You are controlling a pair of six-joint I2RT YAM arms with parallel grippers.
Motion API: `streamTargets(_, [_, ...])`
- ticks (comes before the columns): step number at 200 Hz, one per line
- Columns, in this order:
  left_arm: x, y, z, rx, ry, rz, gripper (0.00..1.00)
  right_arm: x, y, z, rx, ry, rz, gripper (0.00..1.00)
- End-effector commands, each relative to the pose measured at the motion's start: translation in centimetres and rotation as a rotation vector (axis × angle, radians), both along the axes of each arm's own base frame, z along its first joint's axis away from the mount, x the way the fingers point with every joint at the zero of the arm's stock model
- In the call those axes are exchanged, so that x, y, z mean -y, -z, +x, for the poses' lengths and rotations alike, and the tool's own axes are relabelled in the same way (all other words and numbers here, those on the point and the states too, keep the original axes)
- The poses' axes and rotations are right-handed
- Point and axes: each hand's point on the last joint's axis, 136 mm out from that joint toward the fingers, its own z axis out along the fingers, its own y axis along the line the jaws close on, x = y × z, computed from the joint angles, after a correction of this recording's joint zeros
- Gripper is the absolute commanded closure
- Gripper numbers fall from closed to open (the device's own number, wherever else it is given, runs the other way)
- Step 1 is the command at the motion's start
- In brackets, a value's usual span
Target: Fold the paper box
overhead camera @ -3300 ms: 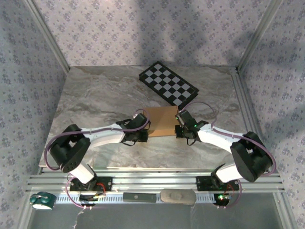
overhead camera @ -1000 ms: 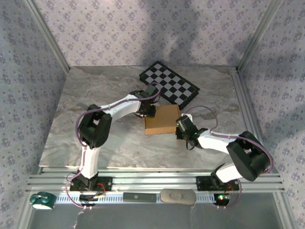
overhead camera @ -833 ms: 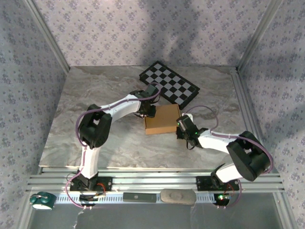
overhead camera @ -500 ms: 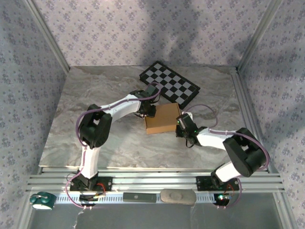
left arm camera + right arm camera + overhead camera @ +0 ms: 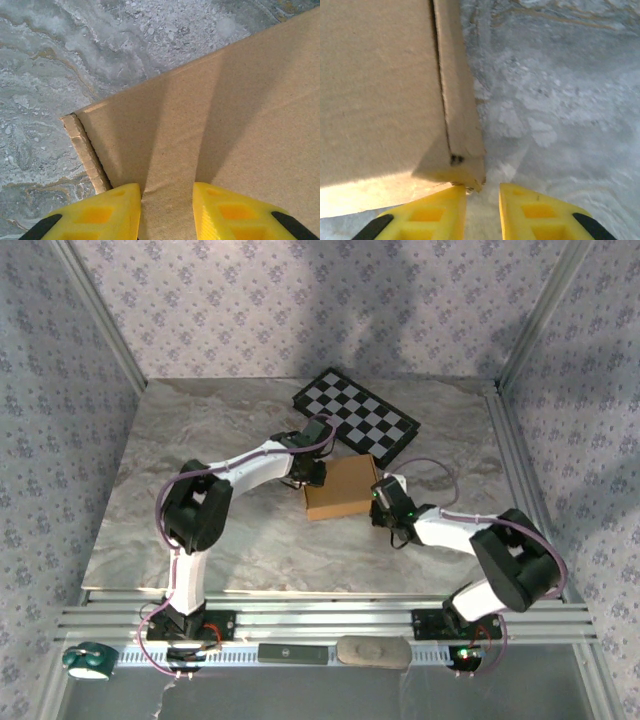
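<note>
The paper box (image 5: 342, 490) is a tan cardboard block lying flat in the middle of the table. My left gripper (image 5: 312, 472) points down at its far left corner. In the left wrist view the yellow fingers (image 5: 107, 210) stand partly apart over the box's flat top (image 5: 240, 100), with that face between them and nothing pinched. My right gripper (image 5: 381, 496) is at the box's right side. In the right wrist view it (image 5: 482, 192) is narrowly open over bare table, and its left fingertip (image 5: 451, 197) touches the box's corner (image 5: 465, 170).
A black-and-white checkered board (image 5: 355, 427) lies just behind the box, close to the left wrist. The marble tabletop (image 5: 190, 440) stretches to the left. An aluminium rail (image 5: 505, 455) borders the table's right side, and patterned walls enclose it.
The right gripper's jaws parted slightly, and it edged up the box's right side. The left arm, earlier at the box's near left, now holds still at its far left corner.
</note>
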Motion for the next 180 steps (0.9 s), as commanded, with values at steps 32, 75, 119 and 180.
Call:
streamTargets(32, [-0.3, 3.3, -3.5, -0.153, 0.025, 0.015, 0.67, -0.2, -2.7, -4.1, -0.008, 0.056, 0.212, 0.72])
streamTargets(75, [-0.4, 3.4, -3.4, -0.154, 0.022, 0.016, 0.67, -5.2, -3.7, -4.1, 0.008, -0.029, 0.339, 0.82])
streamTargets(119, [-0.5, 3.4, -3.5, -0.155, 0.026, 0.023, 0.67, -11.5, -3.0, -2.8, 0.023, -0.126, 0.397, 0.85])
streamTargets(180, [-0.3, 3.6, -3.6, -0.165, 0.034, 0.02, 0.67, -14.5, -0.2, 0.1, 0.013, -0.098, 0.428, 0.88])
